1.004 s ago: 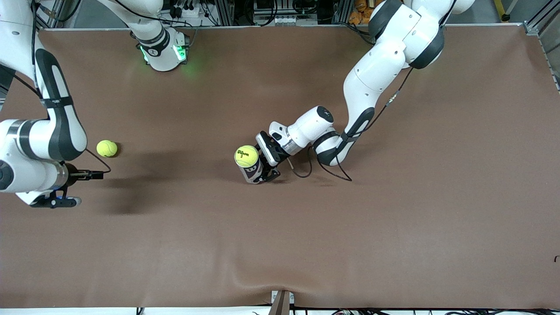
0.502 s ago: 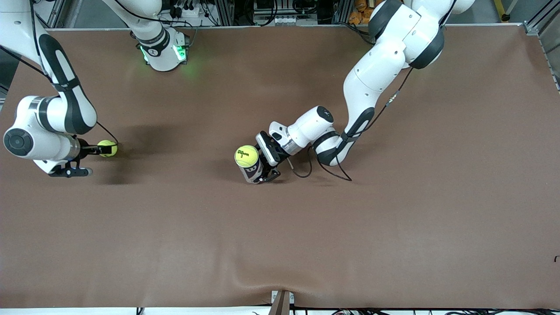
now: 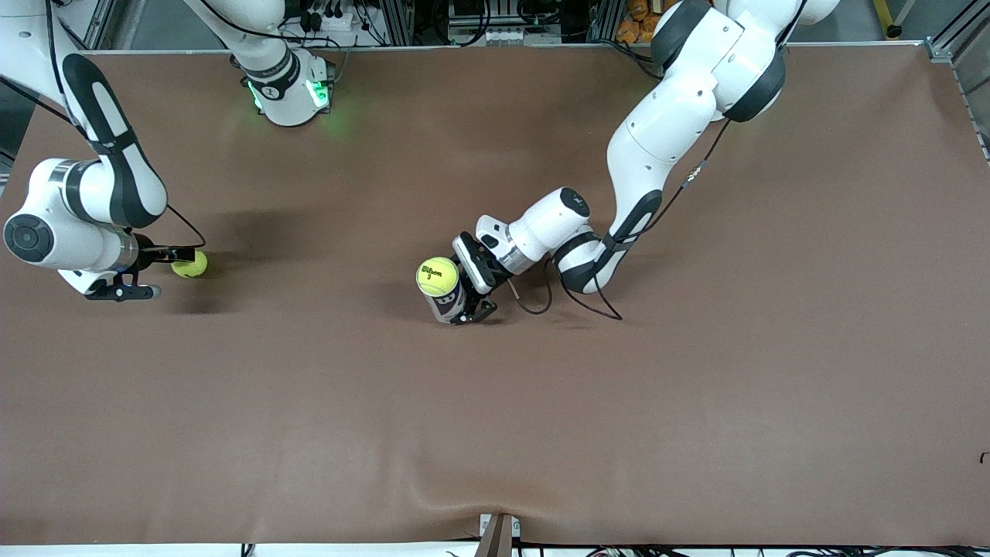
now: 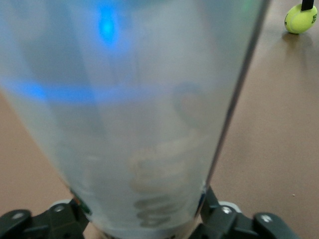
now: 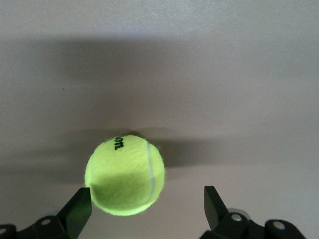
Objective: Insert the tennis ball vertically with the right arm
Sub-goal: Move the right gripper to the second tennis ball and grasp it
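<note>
A yellow tennis ball (image 3: pixel 190 265) lies on the brown table toward the right arm's end. My right gripper (image 3: pixel 182 259) is open and down around it. In the right wrist view the ball (image 5: pixel 124 177) sits between the spread fingertips (image 5: pixel 79 206), close to one and apart from the other. At the table's middle a clear can (image 3: pixel 448 304) stands upright inside my left gripper (image 3: pixel 470 300), with a second yellow ball (image 3: pixel 437 276) in its mouth. The can (image 4: pixel 139 109) fills the left wrist view, where the first ball (image 4: pixel 300 19) shows small and far off.
The brown mat (image 3: pixel 541 433) covers the whole table. Another arm with a green light stands at the edge farthest from the front camera. A black cable (image 3: pixel 572 294) loops on the mat beside the left arm's wrist.
My right gripper has swung from a spot nearer the front camera over to the tennis ball and now straddles it. The left arm and the can have barely shifted.
</note>
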